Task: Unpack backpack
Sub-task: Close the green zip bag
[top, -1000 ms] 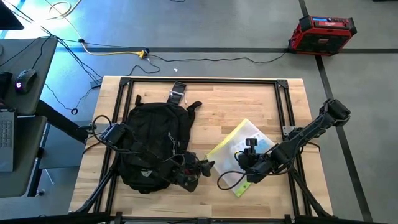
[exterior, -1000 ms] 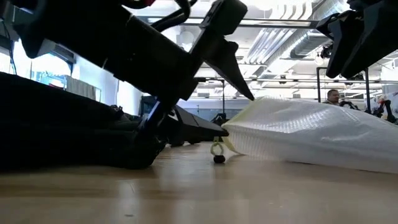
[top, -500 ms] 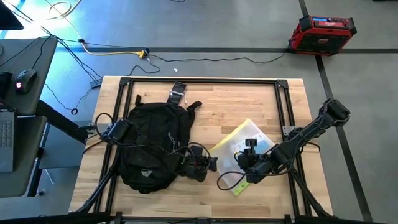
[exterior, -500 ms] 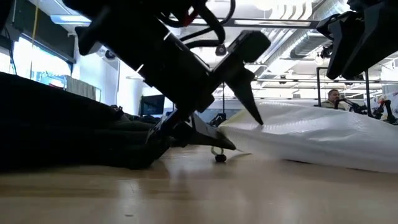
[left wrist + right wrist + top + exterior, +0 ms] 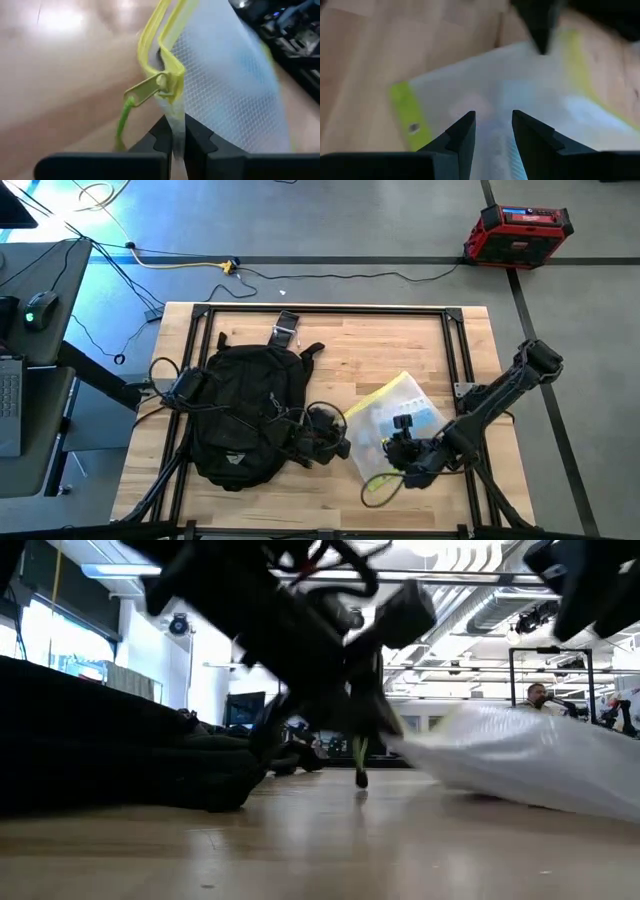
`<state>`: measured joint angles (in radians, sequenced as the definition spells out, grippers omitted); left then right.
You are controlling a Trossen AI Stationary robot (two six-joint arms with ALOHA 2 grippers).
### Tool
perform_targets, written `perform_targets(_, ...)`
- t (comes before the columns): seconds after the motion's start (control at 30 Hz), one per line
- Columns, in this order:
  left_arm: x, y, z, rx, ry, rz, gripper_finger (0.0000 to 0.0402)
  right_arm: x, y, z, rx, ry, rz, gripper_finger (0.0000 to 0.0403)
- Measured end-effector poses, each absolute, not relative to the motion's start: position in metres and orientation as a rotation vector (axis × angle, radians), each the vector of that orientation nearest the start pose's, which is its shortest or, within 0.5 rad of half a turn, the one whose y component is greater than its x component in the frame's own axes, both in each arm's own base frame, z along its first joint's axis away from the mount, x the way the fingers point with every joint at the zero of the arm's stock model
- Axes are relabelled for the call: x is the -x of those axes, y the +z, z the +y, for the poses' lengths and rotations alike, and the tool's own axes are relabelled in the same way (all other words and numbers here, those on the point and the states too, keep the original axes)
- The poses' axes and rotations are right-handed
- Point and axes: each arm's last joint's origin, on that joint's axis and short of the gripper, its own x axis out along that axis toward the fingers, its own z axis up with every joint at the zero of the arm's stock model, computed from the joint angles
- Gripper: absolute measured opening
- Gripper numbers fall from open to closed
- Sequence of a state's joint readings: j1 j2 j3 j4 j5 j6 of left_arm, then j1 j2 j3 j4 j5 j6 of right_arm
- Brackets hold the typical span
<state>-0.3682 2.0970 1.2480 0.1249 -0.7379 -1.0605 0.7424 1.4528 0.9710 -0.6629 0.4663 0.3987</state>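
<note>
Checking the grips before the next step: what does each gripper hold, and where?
Left gripper pinches the translucent mesh pouch with yellow trim at its corner beside the zipper pull. Right gripper holds nothing.

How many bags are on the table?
2. The black backpack lies on the table's left half; the see-through pouch with yellow trim lies right of it. Things still inside the backpack would be hidden.

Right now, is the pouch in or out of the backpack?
Out: the pouch lies on the table beside the backpack, its edge pinched by the left gripper.

Left gripper (image 5: pixel 375 725) meets white pouch (image 5: pixel 530 755) (backpack (image 5: pixel 110 750) beside).
</note>
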Motion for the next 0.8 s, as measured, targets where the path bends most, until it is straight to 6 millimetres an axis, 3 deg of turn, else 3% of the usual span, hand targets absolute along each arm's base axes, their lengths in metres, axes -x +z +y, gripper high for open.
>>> perform_targets(0.13, -0.402, 0.156, -0.133, 0.537, 0.563, 0.372, 0.0003, -0.205, 0.22, 0.173, 0.294, -0.043, 0.943, 0.0117)
perform_targets(0.3, -0.393, 0.18, -0.137, 0.466, 0.502, 0.403, 0.0001, -0.203, 0.236, 0.135, 0.342, -0.211, 0.982, 0.0117)
perform_targets(0.47, -0.388, 0.182, -0.143, 0.436, 0.507, 0.415, 0.0, -0.198, 0.268, 0.081, 0.299, -0.275, 0.978, 0.0117)
perform_targets(0.6, -0.385, 0.18, -0.146, 0.407, 0.529, 0.42, 0.0, -0.188, 0.289, 0.031, 0.142, -0.283, 0.984, 0.0123)
perform_targets(0.8, -0.383, 0.181, -0.149, 0.382, 0.537, 0.408, 0.0, -0.178, 0.294, -0.042, -0.187, -0.333, 1.004, 0.018)
